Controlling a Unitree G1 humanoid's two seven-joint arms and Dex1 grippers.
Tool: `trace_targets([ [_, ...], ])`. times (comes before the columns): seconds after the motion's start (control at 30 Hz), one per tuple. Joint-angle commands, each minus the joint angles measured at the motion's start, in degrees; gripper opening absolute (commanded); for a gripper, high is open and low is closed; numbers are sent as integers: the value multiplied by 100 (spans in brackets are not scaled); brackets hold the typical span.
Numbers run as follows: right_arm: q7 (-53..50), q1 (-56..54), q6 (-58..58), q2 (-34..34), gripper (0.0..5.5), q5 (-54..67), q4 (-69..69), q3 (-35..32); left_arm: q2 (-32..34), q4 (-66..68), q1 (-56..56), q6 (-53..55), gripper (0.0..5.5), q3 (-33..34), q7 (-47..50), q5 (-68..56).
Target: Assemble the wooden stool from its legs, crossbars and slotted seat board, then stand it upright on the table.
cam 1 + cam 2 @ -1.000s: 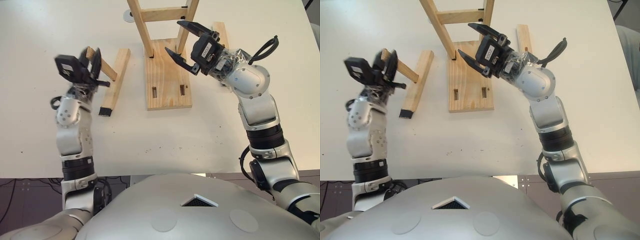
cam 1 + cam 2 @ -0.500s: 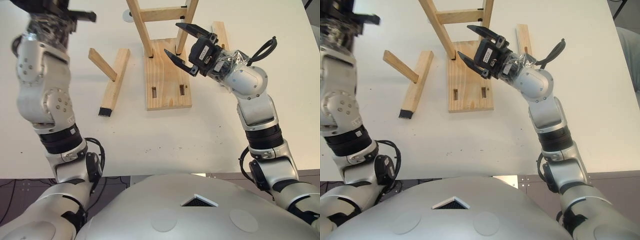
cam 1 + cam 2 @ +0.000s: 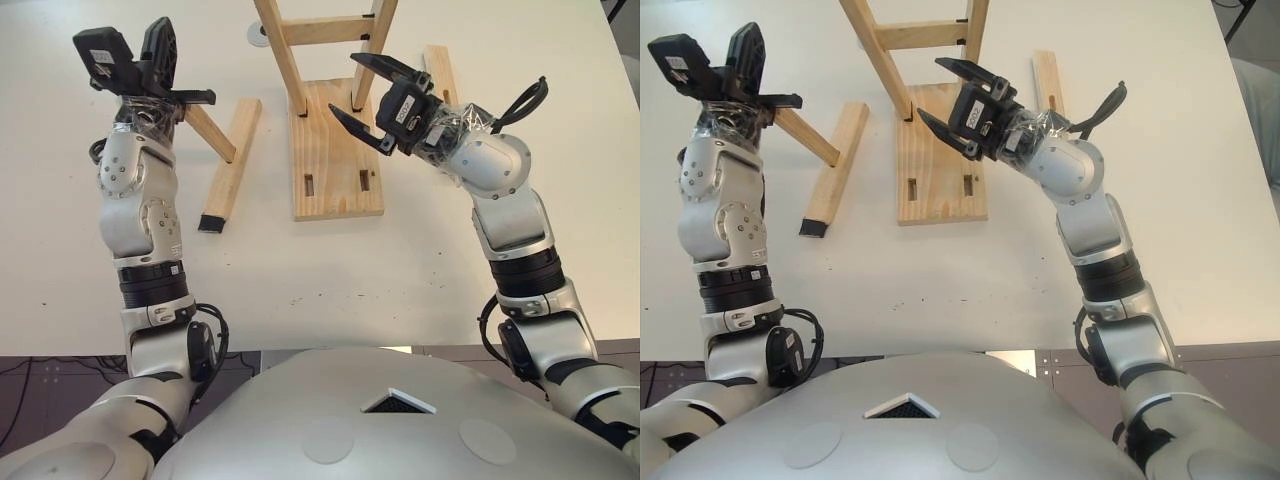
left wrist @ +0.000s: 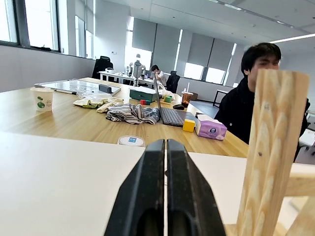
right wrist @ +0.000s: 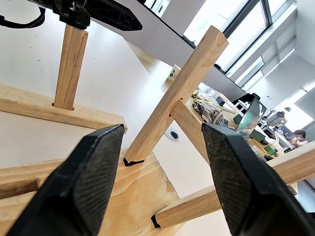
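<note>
right gripper (image 3: 343,85) hangs with its fingers spread wide, aimed at the right-hand leg of the standing frame and, as far as i can tell, not touching it. left gripper (image 3: 200,97) is raised over the table's left part, its fingers pressed together on nothing, just above the loose leg's stub crossbar.

white table (image 3: 100,260) carries everything. the standing frame (image 3: 325,28), two legs joined by a crossbar, rises from the far slots of the seat board (image 3: 335,205), which lies flat mid-table. a loose leg (image 3: 232,160) lies just left of the board, with its stub crossbar (image 3: 208,128) slanting upward. another loose piece (image 3: 438,62) lies right of the board, partly behind the right gripper. two near slots (image 3: 310,184) in the board are empty.

my judgement: the stool looks about half built. the frame seems merely seated, so a sideways knock from the spread fingers could tilt it or lift it out. lowered shut, the left fingers would shove the stub and roll the loose leg instead of taking it. a leg brought in crooked could jam in a slot or drag the board.
</note>
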Motion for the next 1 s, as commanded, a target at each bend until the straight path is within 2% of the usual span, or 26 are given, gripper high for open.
trace_targets([
  [0.03, 12, -4, 17, -47, 292, -10, -82, -5, 215, -461, -314, 642, 3, 687, 249, -850],
  [0.07, -1, 27, 31, -47, 292, -18, -111, -3, 339, -479, -373, 821, 3, 809, 273, -980],
  [0.17, -29, 66, 55, -39, 292, -31, -147, -4, 922, -260, -101, 1304, 51, 814, 79, -789],
  [0.3, -55, 120, 52, -61, 292, -38, -159, -10, 1889, -101, 695, 2400, 107, 81, -366, -171],
  [0.4, -74, 176, 63, -94, 292, -57, -187, -17, 2269, -335, 916, 3294, 160, -254, -641, -157],
  [0.57, -59, 199, 58, -131, 292, -82, -201, -11, 2485, -1314, 882, 4590, 223, -153, -1024, -833],
  [0.7, -101, 246, 51, -107, 292, -144, -218, 36, 2567, -1665, 1002, 5102, 277, -408, -1074, -889],
  [0.73, -112, 242, 41, -96, 292, -162, -211, 47, 2538, -1691, 1101, 5118, 294, -501, -1108, -873],
  [1.0, -115, 204, -4, -92, 292, -175, -186, 48, 2142, -1222, 1584, 4462, 294, -934, -1112, -413],
])
